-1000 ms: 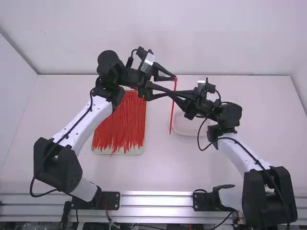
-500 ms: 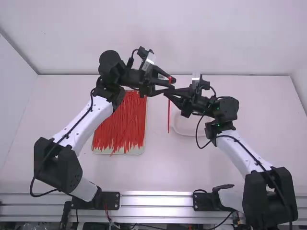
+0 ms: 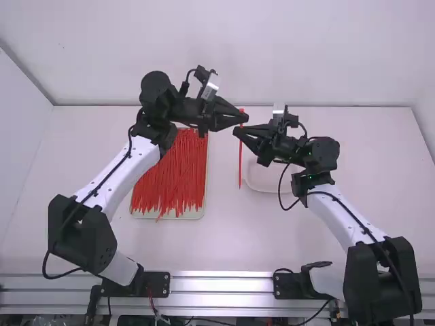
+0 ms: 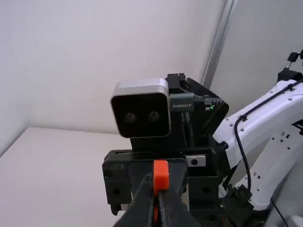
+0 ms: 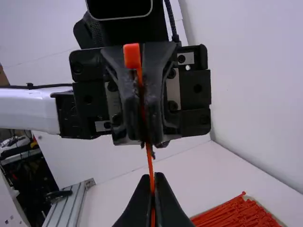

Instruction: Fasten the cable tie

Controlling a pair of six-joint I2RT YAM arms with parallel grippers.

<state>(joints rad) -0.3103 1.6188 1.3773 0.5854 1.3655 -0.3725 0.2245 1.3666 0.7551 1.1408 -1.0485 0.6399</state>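
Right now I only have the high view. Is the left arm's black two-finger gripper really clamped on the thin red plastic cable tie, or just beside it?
Observer: Clamped. In the left wrist view the left gripper is shut on the red plastic cable tie, and the tie's square head pokes out past the fingertips.
Operator: And the right arm's gripper?
Observer: The right wrist view shows the right gripper shut on the strap, a little way along from the left one. The strap runs straight between the two.
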